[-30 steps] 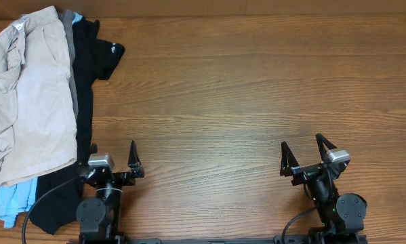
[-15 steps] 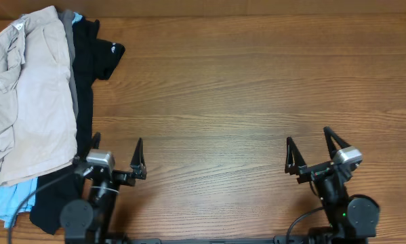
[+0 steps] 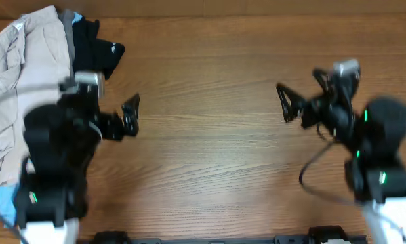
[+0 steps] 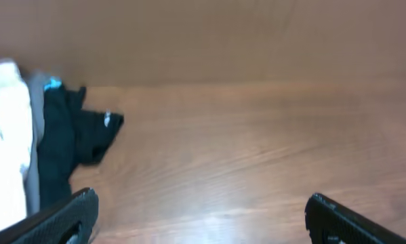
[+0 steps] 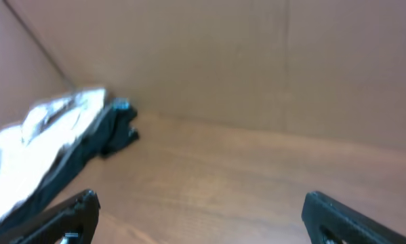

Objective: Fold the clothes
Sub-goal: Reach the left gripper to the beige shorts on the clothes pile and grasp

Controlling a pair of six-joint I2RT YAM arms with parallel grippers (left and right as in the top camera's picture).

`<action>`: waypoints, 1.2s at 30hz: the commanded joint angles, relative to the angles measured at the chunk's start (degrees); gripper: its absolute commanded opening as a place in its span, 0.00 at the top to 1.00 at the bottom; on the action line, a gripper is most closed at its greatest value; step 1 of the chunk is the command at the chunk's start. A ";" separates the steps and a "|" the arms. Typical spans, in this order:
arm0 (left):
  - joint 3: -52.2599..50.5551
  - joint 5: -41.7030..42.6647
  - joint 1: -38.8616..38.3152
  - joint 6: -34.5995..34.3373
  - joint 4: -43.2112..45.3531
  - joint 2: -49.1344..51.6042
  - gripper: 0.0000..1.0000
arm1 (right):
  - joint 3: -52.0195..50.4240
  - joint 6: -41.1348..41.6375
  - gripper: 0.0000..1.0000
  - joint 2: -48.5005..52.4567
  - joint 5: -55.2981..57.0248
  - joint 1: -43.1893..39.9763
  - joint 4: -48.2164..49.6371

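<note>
Left end effector [image 4: 199, 207] rose; black garment's [image 3: 93, 42] logo [image 3: 112, 47] unreadable

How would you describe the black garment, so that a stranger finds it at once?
On the wooden table, find the pile of clothes in the far left corner. The black garment forms the pile's right edge, beside the beige shorts. It alone is black, with a small white mark.

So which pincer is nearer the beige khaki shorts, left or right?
Left. The left pincer is just right of the crumpled beige khaki shorts, by the black garment. The right pincer is far across the brown wooden table.
</note>
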 commanded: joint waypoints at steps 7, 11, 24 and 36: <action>25.16 0.59 -0.37 3.50 -14.36 28.76 0.00 | 28.76 -3.26 0.00 31.67 -4.33 -0.15 -7.91; 25.16 -1.11 -0.22 7.26 -10.75 38.34 0.00 | 28.76 -2.16 0.00 37.51 -4.61 -0.13 -7.89; 25.16 -25.24 12.07 0.52 -0.94 53.62 0.02 | 28.06 -1.60 0.00 40.98 -6.86 0.20 -20.37; 25.16 -25.75 20.15 1.20 4.48 65.42 0.07 | 28.02 -1.62 0.14 42.40 -3.58 0.22 -21.97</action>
